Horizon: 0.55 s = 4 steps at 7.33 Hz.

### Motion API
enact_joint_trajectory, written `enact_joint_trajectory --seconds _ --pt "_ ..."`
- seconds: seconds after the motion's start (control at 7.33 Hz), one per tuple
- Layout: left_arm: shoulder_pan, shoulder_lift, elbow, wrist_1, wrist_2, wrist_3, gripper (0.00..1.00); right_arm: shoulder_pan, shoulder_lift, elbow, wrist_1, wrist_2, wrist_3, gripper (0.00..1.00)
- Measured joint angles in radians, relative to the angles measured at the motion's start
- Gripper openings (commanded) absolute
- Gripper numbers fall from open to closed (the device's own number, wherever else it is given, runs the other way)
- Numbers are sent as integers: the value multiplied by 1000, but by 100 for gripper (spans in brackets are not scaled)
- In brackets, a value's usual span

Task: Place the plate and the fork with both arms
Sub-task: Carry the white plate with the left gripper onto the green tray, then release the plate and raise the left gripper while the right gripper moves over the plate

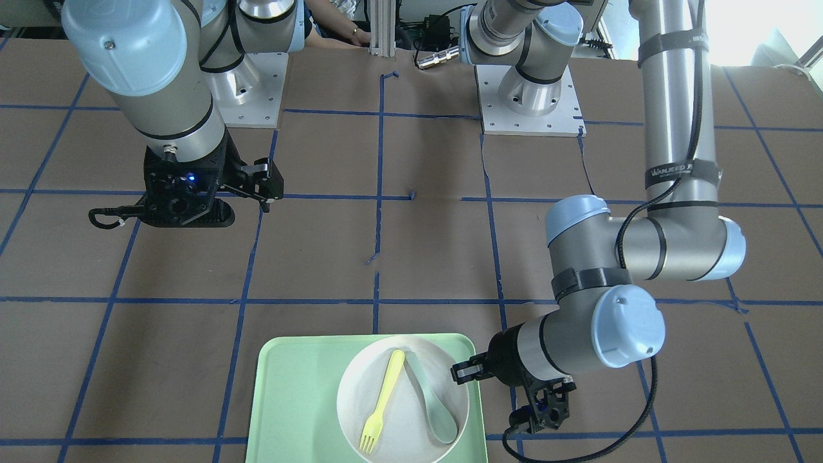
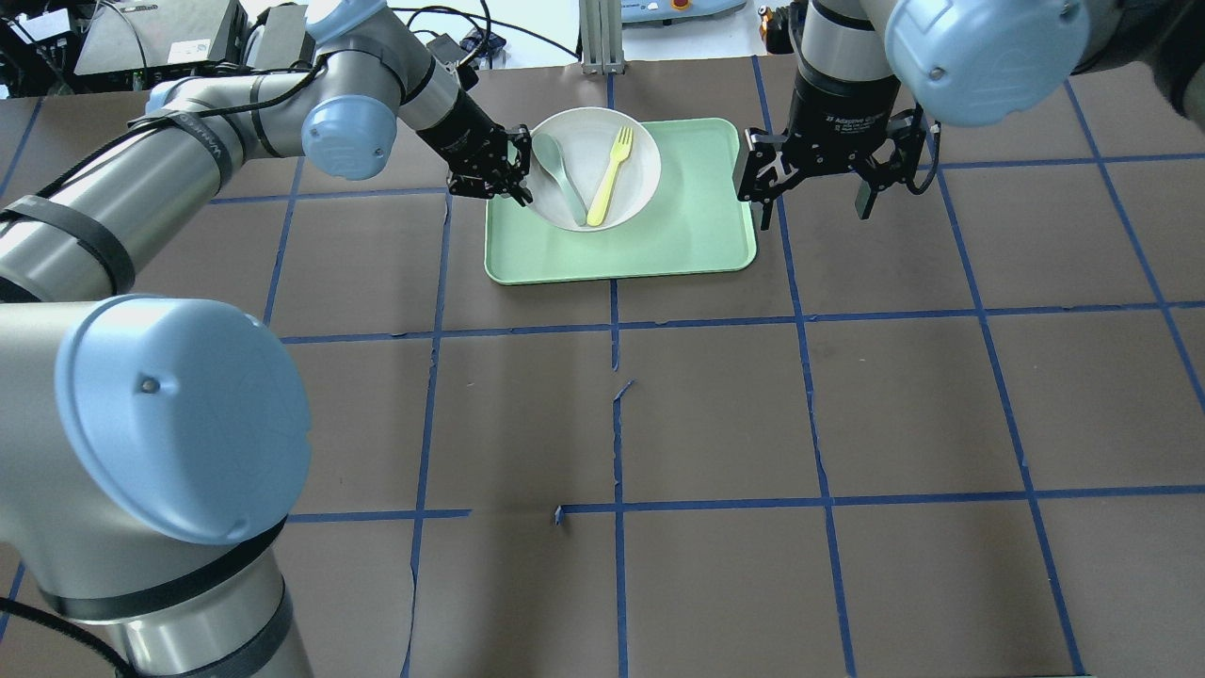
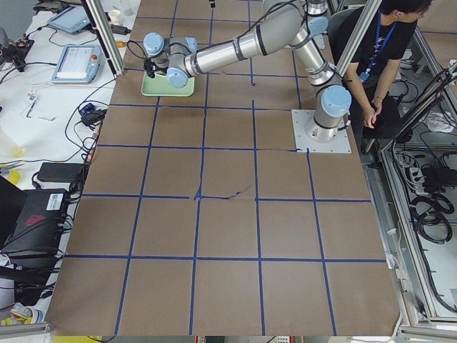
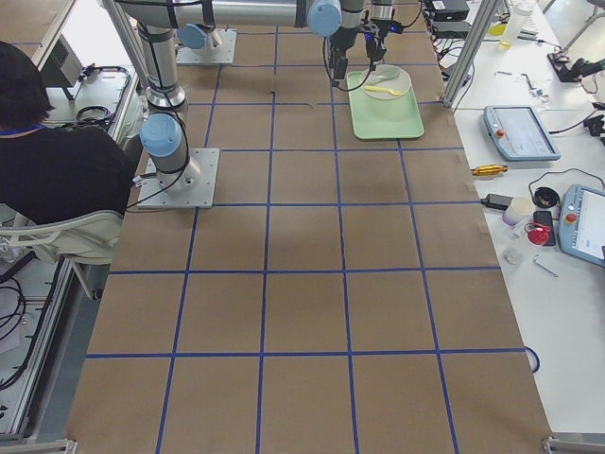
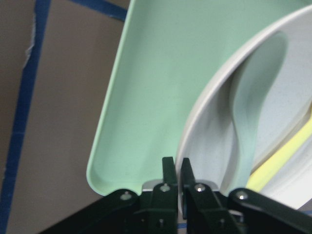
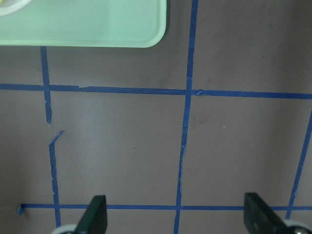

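Observation:
The off-white plate point(image 2: 633, 179) is held above the mint-green tray point(image 2: 687, 226), at its far left corner in the overhead view. The pale-yellow fork point(image 2: 612, 174) lies in the plate, next to a green-grey spoon point(image 2: 562, 174). My left gripper point(image 2: 513, 174) is at the plate's left rim. In the left wrist view its fingers point(image 5: 168, 170) are shut on the plate's rim point(image 5: 209, 112). My right gripper point(image 2: 817, 193) is open and empty, above the bare table just right of the tray. In the front view the plate point(image 1: 398, 418), fork point(image 1: 384, 399) and left gripper point(image 1: 464, 372) show at the bottom.
The tray point(image 1: 296, 399) sits near the table's far edge, on the side away from the robot's bases. Brown table paper with a blue tape grid shows in the right wrist view, with the tray's corner point(image 6: 122, 29) at top left. A person sits by the robot's bases.

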Motion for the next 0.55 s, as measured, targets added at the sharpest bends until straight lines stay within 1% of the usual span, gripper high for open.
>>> enact_joint_trajectory --seconds 0.27,0.41,0.55 --pt "-18 -45 21 19 5 7 0 0 7 0 -5 0 -1 100" --pt "-25 -58 21 27 6 11 66 0 12 0 -7 0 -1 100" --pt "-28 -64 20 30 6 12 97 0 18 0 -20 3 0 100"
